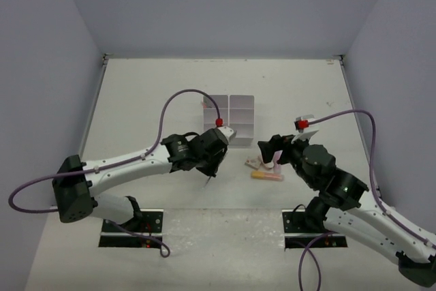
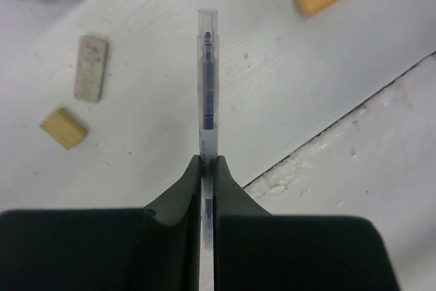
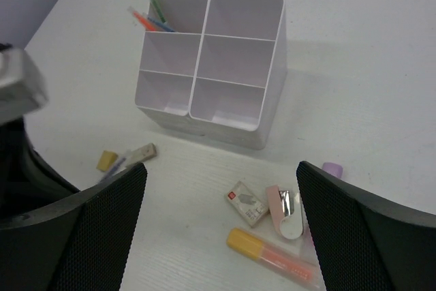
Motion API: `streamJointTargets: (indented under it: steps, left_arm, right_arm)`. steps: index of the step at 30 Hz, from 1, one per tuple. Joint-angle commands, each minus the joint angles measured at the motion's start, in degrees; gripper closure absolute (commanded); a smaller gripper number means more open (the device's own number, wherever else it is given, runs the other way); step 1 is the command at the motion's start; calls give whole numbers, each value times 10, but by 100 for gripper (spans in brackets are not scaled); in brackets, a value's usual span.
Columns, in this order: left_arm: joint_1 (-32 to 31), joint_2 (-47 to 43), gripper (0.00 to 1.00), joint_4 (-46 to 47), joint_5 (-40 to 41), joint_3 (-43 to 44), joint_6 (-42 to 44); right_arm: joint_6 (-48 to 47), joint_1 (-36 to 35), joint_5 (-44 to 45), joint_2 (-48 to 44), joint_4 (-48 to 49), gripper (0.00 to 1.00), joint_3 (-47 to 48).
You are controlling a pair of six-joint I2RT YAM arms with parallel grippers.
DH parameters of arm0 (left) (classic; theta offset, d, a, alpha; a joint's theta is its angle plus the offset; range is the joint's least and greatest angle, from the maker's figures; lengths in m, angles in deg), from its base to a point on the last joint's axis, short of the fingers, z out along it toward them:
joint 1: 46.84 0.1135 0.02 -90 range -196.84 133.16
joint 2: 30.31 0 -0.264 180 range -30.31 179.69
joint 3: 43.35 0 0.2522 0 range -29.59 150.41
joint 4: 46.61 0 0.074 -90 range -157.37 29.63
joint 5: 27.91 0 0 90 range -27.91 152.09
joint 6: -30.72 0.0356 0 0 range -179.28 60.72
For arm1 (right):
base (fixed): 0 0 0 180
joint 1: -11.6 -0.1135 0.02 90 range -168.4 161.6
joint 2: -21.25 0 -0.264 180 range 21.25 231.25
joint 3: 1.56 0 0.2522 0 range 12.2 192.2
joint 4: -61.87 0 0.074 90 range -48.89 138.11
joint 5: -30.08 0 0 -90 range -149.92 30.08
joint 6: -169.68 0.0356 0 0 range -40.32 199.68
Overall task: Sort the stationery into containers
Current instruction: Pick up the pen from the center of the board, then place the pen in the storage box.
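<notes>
White table (image 1: 136,100); left gripper (image 2: 206,163) pinches a clear pen (image 2: 207,80), its print unreadable; right gripper (image 3: 221,167) stands open.

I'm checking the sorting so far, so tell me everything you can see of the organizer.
The organizer is a white, glossy plastic box, open-topped, with six oblong compartments in two columns and three rows. It stands upright on the table. Three thin pens, green, orange and blue, lean in its far left compartment; the other five look empty.
</notes>
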Motion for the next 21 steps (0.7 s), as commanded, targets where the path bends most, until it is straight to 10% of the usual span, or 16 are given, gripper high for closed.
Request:
streamJointTargets:
  steps: [1, 7, 13, 21]
  left_arm:
    - [1, -57, 100, -11, 108, 60, 25]
    - [38, -86, 100, 165, 336, 68, -11]
    - [89, -132, 100, 601, 327, -66, 71]
    - [162, -5, 100, 815, 284, -39, 173]
  right_arm:
    - [20, 3, 71, -42, 16, 5, -19]
    - [64, 3, 149, -125, 18, 1, -53]
    - [61, 3, 145, -151, 33, 1, -69]
    - [55, 3, 109, -132, 50, 1, -76]
